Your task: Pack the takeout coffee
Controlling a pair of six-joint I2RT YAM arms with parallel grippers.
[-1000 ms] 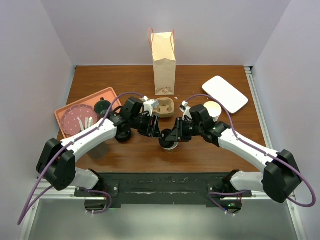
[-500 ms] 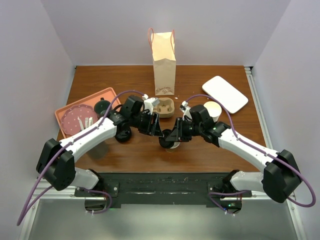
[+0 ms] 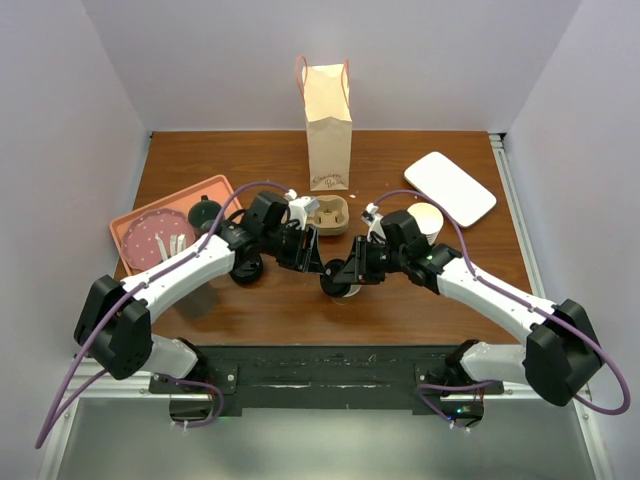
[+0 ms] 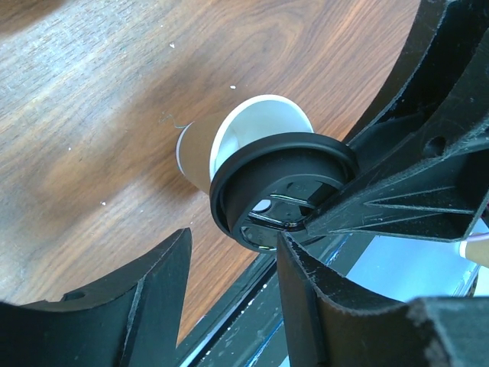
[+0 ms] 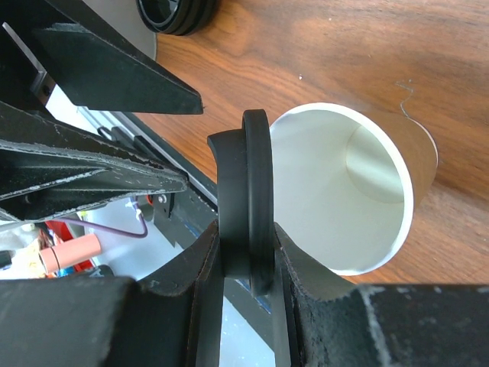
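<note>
Right wrist: tan cup point(image 5: 382, 164), white inside, black lid point(image 5: 256, 199) edge-on at rim

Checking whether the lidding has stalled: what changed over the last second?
Barely anything. The left gripper has stayed where it was, jaws open. The right gripper still pinches the black lid on edge at the rim of the paper cup, which has not moved.

My jaws stand apart at the bottom of my view, with nothing between them. Beyond them a tan paper cup point(image 4: 195, 153) sits on the wood surface point(image 4: 84, 115), its white mouth open. A black lid point(image 4: 279, 187) leans tilted against its rim, half off, and the right arm's black fingers point(image 4: 405, 183) touch the lid's edge.
</note>
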